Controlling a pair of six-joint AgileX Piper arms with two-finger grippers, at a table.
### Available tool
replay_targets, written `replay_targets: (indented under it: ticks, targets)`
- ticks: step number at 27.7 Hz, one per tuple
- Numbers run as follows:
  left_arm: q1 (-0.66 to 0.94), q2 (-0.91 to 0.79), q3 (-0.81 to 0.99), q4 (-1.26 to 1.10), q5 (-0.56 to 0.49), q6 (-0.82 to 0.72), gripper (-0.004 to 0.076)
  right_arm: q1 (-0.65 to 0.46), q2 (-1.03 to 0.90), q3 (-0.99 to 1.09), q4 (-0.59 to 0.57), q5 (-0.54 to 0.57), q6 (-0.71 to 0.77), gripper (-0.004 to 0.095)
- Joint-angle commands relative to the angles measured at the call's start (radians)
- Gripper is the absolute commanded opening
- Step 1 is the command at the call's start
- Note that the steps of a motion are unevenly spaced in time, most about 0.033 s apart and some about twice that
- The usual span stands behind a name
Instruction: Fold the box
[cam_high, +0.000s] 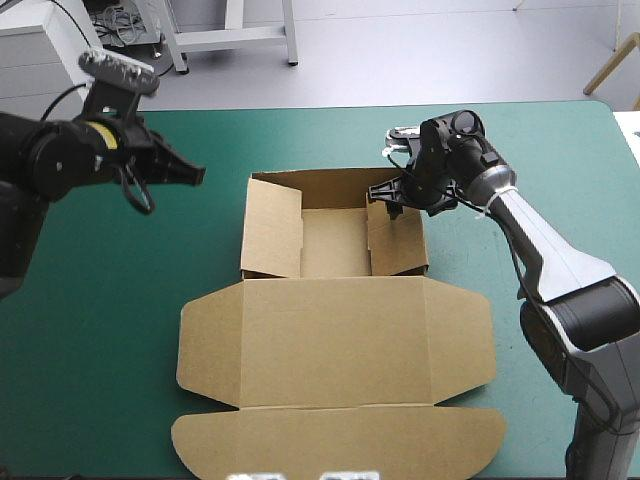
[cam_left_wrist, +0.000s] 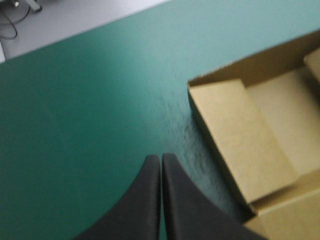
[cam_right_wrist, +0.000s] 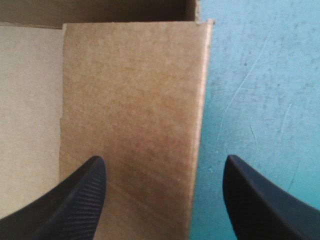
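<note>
Teal-green table cover (cam_high: 90, 330), flat, rounded at its far right corner, faint pale scratches seen close up

Box (cam_high: 335, 330): brown board, centre of frame in high view, square to it. Upper half forms an open tray with walls raised and side panels folded inward, possibly not fully tucked. Lid flat toward frame bottom, flaps spread.

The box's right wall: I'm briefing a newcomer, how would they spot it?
On the teal-green table, the brown box lies mid-table, lid flat toward the near edge. Its tray has two side walls; the right wall alone has the right pincer, open, astride its edge.
</note>
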Motion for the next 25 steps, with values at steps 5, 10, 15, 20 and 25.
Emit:
replay_targets:
  ticks: [5, 10, 15, 20, 25]
  targets:
    - [-0.002, -0.305, 0.415, 0.039, 0.047, 0.001, -0.001, -0.006, -0.015, -0.023, 0.005, -0.024, -0.011, 0.0618]
    - [-0.002, -0.488, 0.653, 0.039, 0.047, 0.001, -0.001, -0.006, 0.004, -0.023, 0.005, -0.024, -0.011, 0.052]
    - [-0.002, -0.69, 0.867, 0.022, 0.045, 0.001, -0.001, -0.006, 0.03, -0.023, 0.012, -0.024, -0.011, 0.0372]
    - [-0.002, -0.899, 1.05, 0.01, 0.038, 0.009, -0.001, -0.006, 0.048, -0.023, 0.044, -0.024, -0.042, 0.0197]
    - [-0.002, -1.145, 1.196, -0.002, 0.038, 0.009, -0.001, -0.006, 0.048, -0.026, 0.033, -0.024, -0.063, -0.0019]
